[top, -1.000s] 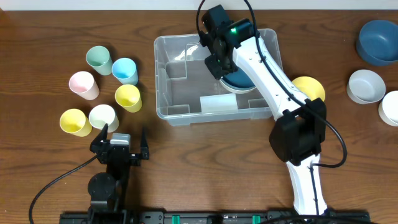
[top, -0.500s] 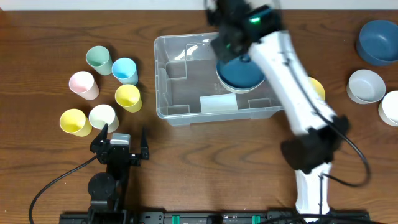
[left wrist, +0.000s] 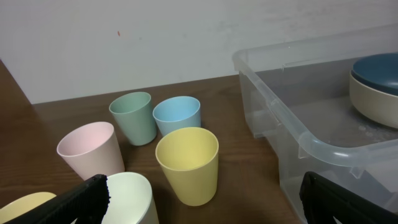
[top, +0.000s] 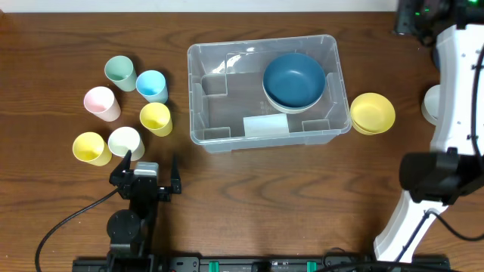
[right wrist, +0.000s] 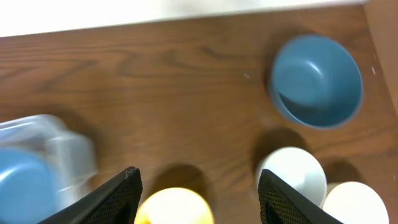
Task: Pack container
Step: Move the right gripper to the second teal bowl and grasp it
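Note:
The clear container (top: 227,113) stands mid-table. In its right half a blue bowl (top: 294,78) is nested in a pale bowl. My right gripper (right wrist: 199,174) is open and empty, high over the table's far right corner; in the overhead view its wrist (top: 420,12) and part of its fingers show, at the top edge. Below it lie a second blue bowl (right wrist: 317,81), two white bowls (right wrist: 292,177) and a yellow bowl (right wrist: 174,208). My left gripper (top: 145,170) is open and empty near the front edge, left of the container (left wrist: 298,137).
Several pastel cups stand left of the container: green (top: 119,72), blue (top: 152,85), pink (top: 100,103), yellow (top: 156,118), yellow (top: 90,148), white (top: 125,141). Stacked yellow bowls (top: 372,113) sit right of the container. My right arm hides most of the far-right bowls from overhead.
My right gripper has left the blue bowl in the container, risen and swung to the far right corner. The left arm has not moved.

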Available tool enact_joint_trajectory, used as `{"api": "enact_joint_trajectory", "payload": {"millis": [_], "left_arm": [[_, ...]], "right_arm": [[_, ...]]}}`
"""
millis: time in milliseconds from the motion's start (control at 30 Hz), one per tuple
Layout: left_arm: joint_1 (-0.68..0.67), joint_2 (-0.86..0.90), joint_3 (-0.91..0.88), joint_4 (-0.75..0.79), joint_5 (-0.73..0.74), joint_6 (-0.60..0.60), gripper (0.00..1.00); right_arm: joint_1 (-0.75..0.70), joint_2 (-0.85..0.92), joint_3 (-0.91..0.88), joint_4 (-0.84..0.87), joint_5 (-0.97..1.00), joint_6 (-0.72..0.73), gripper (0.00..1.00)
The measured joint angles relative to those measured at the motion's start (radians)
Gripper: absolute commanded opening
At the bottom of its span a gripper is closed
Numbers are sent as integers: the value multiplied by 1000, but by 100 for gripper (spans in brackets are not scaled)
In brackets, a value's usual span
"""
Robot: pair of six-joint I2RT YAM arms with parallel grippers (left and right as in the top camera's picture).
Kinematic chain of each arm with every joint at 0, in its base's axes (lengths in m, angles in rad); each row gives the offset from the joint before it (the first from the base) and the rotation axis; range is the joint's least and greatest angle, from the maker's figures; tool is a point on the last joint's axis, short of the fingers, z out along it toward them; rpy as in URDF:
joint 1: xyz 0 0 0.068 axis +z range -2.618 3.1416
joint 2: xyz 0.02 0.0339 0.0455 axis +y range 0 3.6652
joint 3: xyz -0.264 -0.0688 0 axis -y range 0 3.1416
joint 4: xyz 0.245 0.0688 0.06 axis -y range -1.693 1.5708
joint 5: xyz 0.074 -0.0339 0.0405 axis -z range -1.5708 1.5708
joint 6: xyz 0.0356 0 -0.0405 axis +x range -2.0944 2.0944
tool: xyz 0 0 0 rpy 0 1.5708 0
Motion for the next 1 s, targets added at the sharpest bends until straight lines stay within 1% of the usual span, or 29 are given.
{"api": "enact_joint_trajectory", "payload": {"millis": [267, 400, 500, 600, 800, 1000], "left_arm": [[0, 0, 0, 0, 0, 0, 98], [0, 0, 0, 0, 0, 0, 98], [0, 0, 0, 0, 0, 0, 98], [0, 0, 0, 0, 0, 0, 98], [0, 0, 0, 0, 0, 0, 98], [0, 0, 0, 0, 0, 0, 98]], "right_arm": [[-148, 126, -3, 86, 0, -8, 64], [-209, 185, -4, 140, -1, -56, 64], [-246, 243, -4, 169, 0, -120, 65], [-268, 306, -4, 183, -1, -172, 62], [-291, 426, -8, 213, -8, -230, 57], [-301, 457, -10, 260, -20, -269, 55]]}}
